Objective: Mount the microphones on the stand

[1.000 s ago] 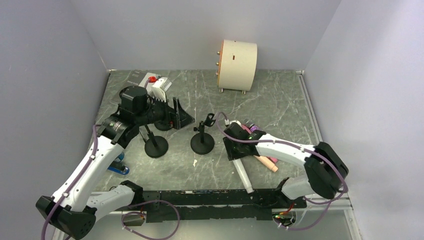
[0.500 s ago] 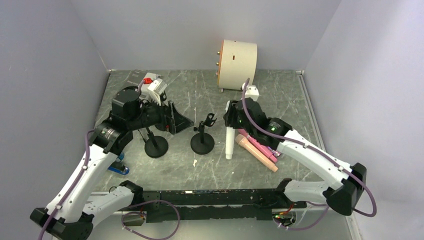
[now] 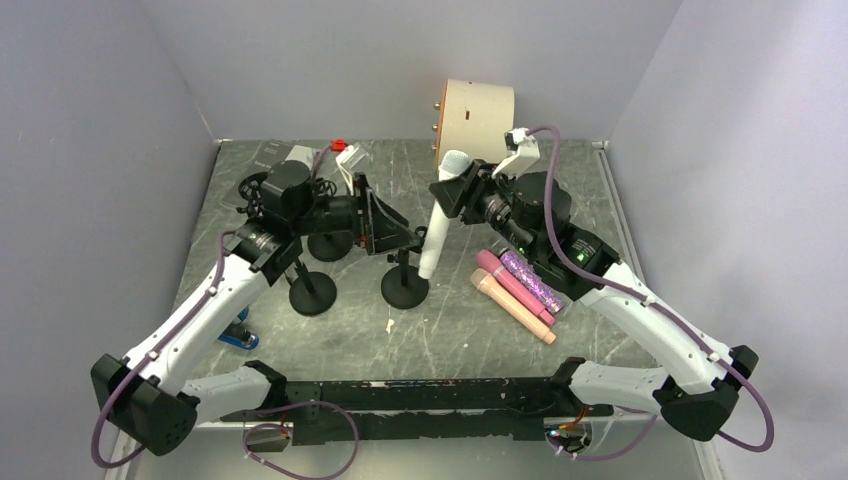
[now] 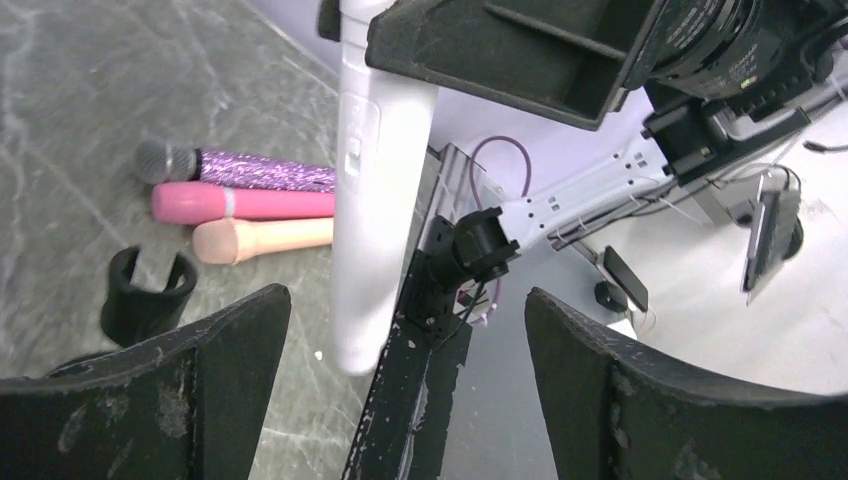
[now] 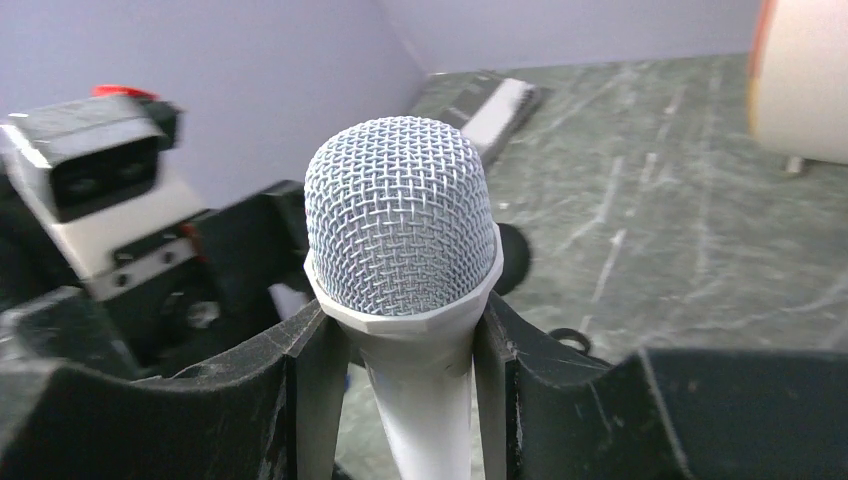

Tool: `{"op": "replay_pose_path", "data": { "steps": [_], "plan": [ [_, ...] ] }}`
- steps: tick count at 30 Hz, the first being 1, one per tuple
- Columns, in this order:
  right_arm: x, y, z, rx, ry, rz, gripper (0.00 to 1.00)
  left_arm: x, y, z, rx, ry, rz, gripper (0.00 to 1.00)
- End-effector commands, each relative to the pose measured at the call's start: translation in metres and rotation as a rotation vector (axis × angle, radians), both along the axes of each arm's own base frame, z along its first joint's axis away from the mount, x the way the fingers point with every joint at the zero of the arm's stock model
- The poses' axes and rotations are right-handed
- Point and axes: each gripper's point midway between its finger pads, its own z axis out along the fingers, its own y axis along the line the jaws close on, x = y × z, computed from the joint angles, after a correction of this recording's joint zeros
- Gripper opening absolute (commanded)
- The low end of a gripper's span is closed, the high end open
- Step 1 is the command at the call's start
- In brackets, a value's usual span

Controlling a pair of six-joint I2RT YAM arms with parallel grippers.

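The right gripper [image 3: 452, 190] was clamped just under the mesh head of the white microphone [image 3: 432, 240], which hung nearly upright over the middle of the counter, its tail near the stand [image 3: 405, 285]. The left gripper [image 3: 393, 230] stood spread wide and empty beside it. Held so high, the long body could swing past the clip [image 4: 148, 292] (a narrow fork) or tip the stand. The other three microphones [image 3: 518, 288] lay toward the right edge.
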Motion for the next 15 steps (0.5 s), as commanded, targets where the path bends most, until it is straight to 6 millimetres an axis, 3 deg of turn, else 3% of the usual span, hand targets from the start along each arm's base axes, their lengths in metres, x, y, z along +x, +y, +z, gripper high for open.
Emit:
{"op": "replay_pose_path", "data": {
  "steps": [1,6,13,14,15],
  "plan": [
    [-0.026,0.020,0.065,0.195,-0.089,0.173,0.00,-0.008,-0.015,0.023,-0.056,-0.123,-0.081,0.89],
    [-0.039,0.028,0.073,0.260,-0.093,0.253,0.00,-0.017,-0.024,0.026,-0.103,-0.129,-0.138,0.82],
    [-0.044,0.034,0.069,0.325,-0.107,0.299,0.00,-0.037,-0.023,0.034,-0.148,-0.170,-0.250,0.26],
    [-0.044,0.034,0.068,0.323,-0.111,0.298,0.03,-0.040,-0.022,0.035,-0.149,-0.185,-0.259,0.12],
    [-0.044,0.034,0.066,0.317,-0.117,0.298,0.16,-0.040,-0.021,0.037,-0.150,-0.195,-0.255,0.04]
  ]
}}
